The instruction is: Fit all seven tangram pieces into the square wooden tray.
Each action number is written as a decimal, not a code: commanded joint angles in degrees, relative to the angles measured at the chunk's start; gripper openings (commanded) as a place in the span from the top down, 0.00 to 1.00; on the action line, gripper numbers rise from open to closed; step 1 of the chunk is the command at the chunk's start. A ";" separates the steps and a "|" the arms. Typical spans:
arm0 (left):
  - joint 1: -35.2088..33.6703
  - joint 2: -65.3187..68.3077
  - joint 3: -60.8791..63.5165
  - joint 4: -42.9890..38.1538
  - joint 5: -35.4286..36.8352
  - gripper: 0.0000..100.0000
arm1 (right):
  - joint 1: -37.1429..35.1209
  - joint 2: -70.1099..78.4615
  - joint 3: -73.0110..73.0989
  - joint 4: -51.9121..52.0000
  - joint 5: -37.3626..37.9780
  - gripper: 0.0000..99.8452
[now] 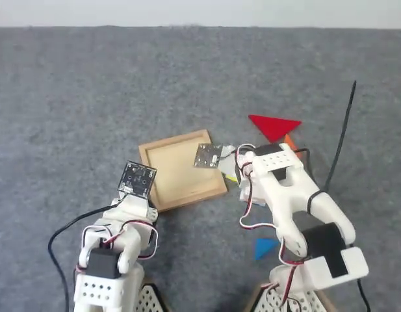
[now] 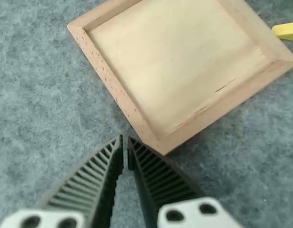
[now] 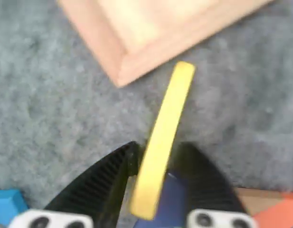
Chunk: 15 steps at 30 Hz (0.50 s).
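High view: the square wooden tray (image 1: 174, 139), pale wood with a raised rim, lies rotated on the grey felt-like table cover (image 1: 70, 97), and its floor shows bare wood. The right arm (image 1: 288, 188) reaches to the tray's near-right corner, where a sliver of the yellow flat tangram piece (image 1: 230, 177) shows beneath its wrist. The red triangular piece (image 1: 273, 125) and the orange piece (image 1: 290, 142) lie beyond that arm. The blue piece (image 1: 265, 247) lies near its base. The left arm (image 1: 116, 247) stands at the tray's near-left edge. Left wrist view: the left gripper (image 2: 125, 142) has its ribbed black fingers drawn almost together on nothing, with the tips just short of the tray's rim over the cover. Right wrist view: the right gripper (image 3: 155, 152) is clamped on the yellow piece, which stands on edge between the ribbed pads. The piece is smooth, thin and rigid. Its long axis runs straight out from the jaws, and its free end points at the tray's side to the right of the mitred corner, close to it but outside the rim. The right arm is therefore the working arm. The coming move probably requires lifting the piece over the rim and turning it flat onto the tray floor.
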 commanded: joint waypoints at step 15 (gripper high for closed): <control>-0.44 -1.05 -0.57 0.26 -0.09 0.98 | 1.63 0.04 -25.85 11.12 -27.60 0.99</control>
